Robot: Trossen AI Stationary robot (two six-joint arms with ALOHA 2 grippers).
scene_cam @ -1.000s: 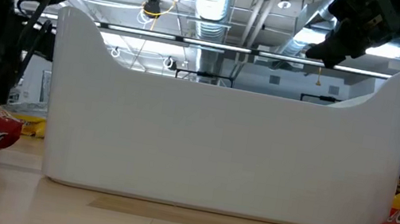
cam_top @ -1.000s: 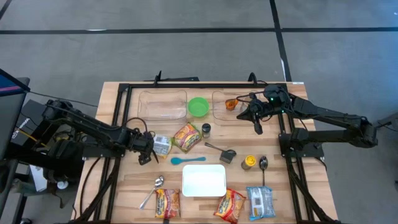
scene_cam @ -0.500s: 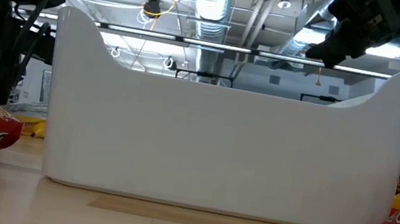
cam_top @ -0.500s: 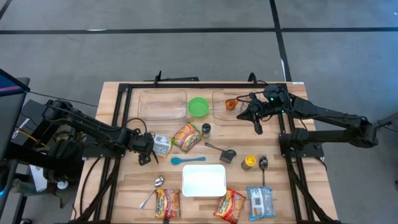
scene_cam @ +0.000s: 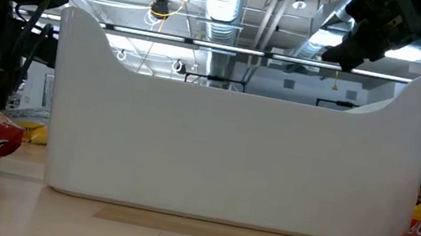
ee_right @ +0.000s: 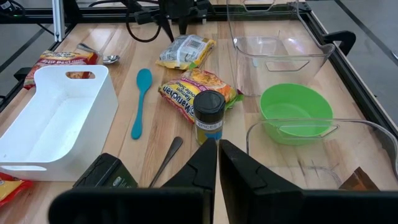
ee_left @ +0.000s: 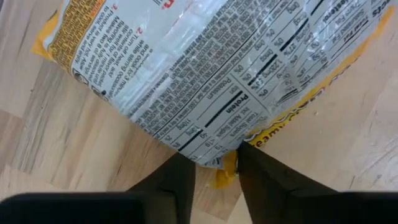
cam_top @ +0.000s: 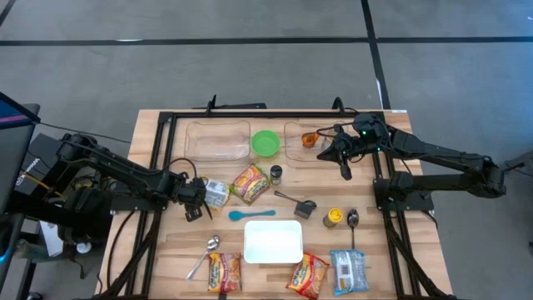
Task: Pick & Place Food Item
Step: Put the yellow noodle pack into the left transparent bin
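Crinkly noodle packet (ee_left: 205, 81) edge between closing left gripper (ee_left: 214, 167) fingers — lift slowly, you risk seam slipping out.

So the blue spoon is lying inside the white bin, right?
No. The blue spoon lies on the wooden table, just outside the white bin, between it and the noodle packet. The high view shows it.
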